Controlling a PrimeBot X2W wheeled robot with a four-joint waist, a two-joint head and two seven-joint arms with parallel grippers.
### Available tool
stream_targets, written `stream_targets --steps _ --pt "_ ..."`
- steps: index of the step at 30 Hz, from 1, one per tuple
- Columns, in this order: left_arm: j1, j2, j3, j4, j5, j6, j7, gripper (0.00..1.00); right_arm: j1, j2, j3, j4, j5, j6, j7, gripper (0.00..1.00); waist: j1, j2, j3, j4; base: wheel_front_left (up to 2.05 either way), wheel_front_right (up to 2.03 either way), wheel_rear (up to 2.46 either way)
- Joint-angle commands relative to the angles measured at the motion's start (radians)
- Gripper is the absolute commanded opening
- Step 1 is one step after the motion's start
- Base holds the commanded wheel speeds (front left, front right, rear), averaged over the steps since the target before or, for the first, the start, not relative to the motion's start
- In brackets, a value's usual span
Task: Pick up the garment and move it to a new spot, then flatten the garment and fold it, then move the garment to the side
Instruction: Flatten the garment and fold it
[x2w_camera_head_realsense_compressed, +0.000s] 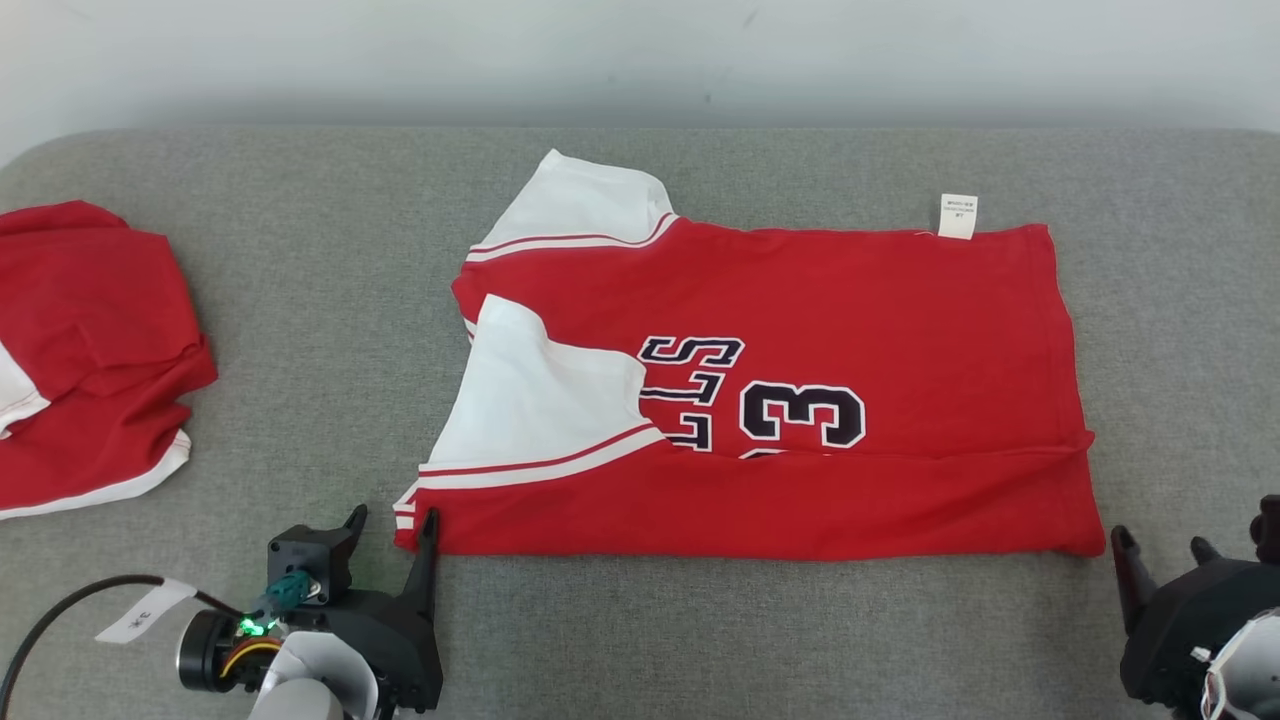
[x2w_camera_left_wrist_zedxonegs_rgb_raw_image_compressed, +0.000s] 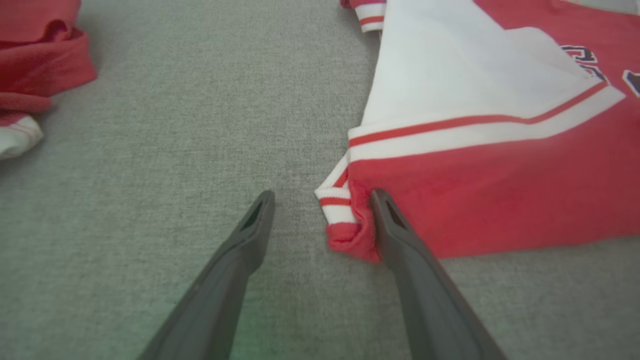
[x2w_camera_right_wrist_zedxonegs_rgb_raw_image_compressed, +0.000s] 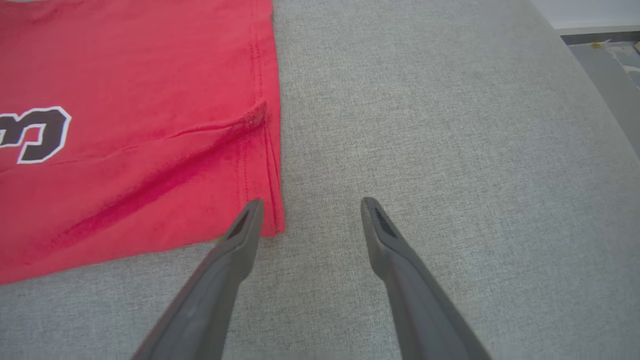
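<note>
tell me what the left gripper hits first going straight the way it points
Most likely the red shirt: its bunched corner sits right at one finger of the left gripper, which would push into it first. The other finger faces bare grey surface. Height is hard to judge.

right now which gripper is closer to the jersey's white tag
Right. The right gripper sits off the near right corner of the jersey, at the end with the white tag; the left gripper is at the opposite, near left corner.
</note>
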Motion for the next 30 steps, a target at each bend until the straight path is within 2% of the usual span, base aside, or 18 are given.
stream_targets --steps 1,5,6,8,9,15,21,30 --pt "0.004 -0.003 -0.001 0.013 -0.013 -0.004 0.010 1.00 0.005 0.007 0.004 0.000 -0.004 -0.002 0.004 1.00 0.0001 0.0000 0.001 -0.003 0.00 0.00 0.00" --pt "-0.015 -0.025 0.004 0.056 -0.041 -0.010 0.048 1.00 0.004 0.019 0.005 -0.005 -0.006 -0.002 0.017 1.00 0.0001 0.0000 0.004 -0.010 0.00 0.00 0.00" --pt "-0.018 -0.028 0.006 0.067 -0.048 -0.005 0.061 0.80 0.006 0.020 0.002 -0.006 -0.010 -0.002 0.024 1.00 0.0001 0.0000 0.006 -0.013 0.00 0.00 0.00" --pt "-0.026 -0.033 0.008 0.077 -0.053 0.002 0.069 0.04 0.011 0.022 -0.010 -0.013 -0.025 -0.002 0.034 1.00 0.0001 0.0000 0.012 -0.016 0.00 0.00 0.00" --pt "-0.026 -0.034 0.004 0.080 -0.052 0.003 0.075 0.00 0.014 0.023 -0.016 -0.019 -0.040 -0.002 0.041 1.00 0.0001 0.0000 0.017 -0.017 0.00 0.00 0.00" --pt "-0.029 -0.050 -0.003 0.087 -0.060 0.007 0.062 0.00 0.009 0.027 -0.029 -0.024 -0.069 -0.002 0.021 1.00 0.0001 0.0000 0.044 -0.015 0.00 0.00 0.00" --pt "-0.034 -0.066 -0.011 0.101 -0.071 0.002 0.044 0.00 -0.024 0.028 -0.003 0.028 -0.054 -0.002 -0.018 1.00 0.0001 0.0000 0.058 -0.008 0.00 0.00 0.00" --pt "-0.060 -0.064 -0.021 0.116 -0.077 -0.006 0.030 0.00 -0.094 0.028 0.031 0.110 -0.086 -0.002 -0.012 1.00 0.0001 0.0000 0.078 -0.001 0.00 0.00 0.00"
